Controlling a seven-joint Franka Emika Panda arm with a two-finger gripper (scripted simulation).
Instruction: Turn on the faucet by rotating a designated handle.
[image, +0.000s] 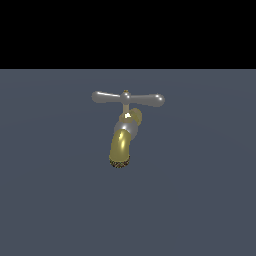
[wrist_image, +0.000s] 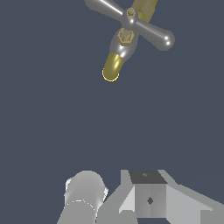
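Wrist view, nearest first: grey parts of my own hand fill the lower edge, a rounded cylinder (wrist_image: 84, 192) beside a blocky housing (wrist_image: 151, 197) with a dark top face. My jaws do not show as a clear pair of fingertips here, so I cannot tell how far open they are; nothing is seen held in them. The exterior view shows none of my arm at all.

Beyond the hand parts, a stretch of bare blue-grey surface (wrist_image: 57, 113). Farther out lies the faucet (wrist_image: 119, 52), well apart from me. From the wrist I look onto it from above: the handle (wrist_image: 131, 22) runs as a silver crossbar with a bulb at the end of one arm, its other arm running to the frame edge, a brass hex nut at its hub, a second brass nut on the silver collar just under it. The gold spout curves off toward me.

Exterior view adds what the wrist cannot give: the faucet (image: 125, 130) from the front, standing alone near the middle of the surface (image: 50, 200), the handle (image: 128, 98) lying level on a thin brass stem, both bulbs visible, and the dark mesh tip (image: 119, 163) at the spout's mouth, pointing down. Black band behind the surface.

No containers in either view.
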